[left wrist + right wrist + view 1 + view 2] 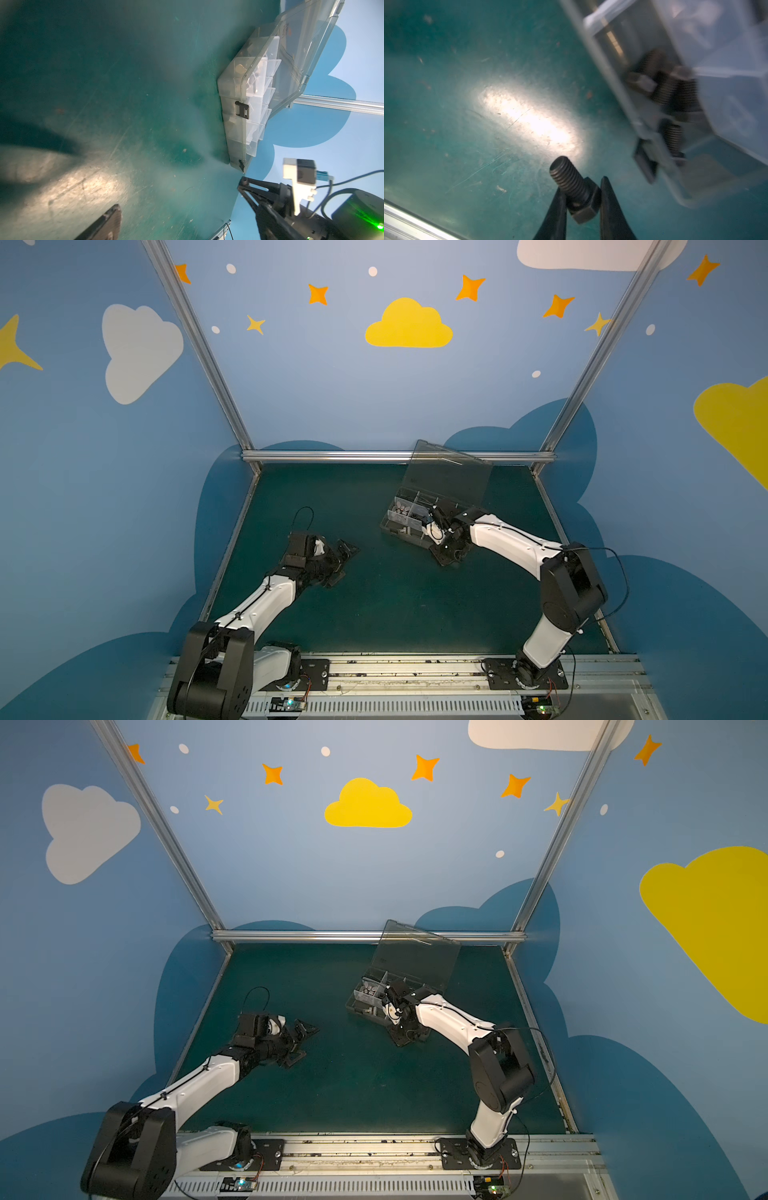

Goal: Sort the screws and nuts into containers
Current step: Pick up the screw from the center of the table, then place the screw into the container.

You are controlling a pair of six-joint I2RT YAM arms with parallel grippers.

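Beside the box [232,128], right tool [582,185] grips a bolt [566,176] by its head, shank jutting beyond its tips; left tool [345,566] open.

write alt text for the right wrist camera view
The right gripper clamps a dark threaded hex-head bolt by its head, over the scuffed green mat. Beside it, blurred, a clear plastic organizer box holds similar bolts.

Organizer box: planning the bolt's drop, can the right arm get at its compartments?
Probably yes: the lid stands open; the right tool, shut on the bolt, hangs beside the box, nothing between.
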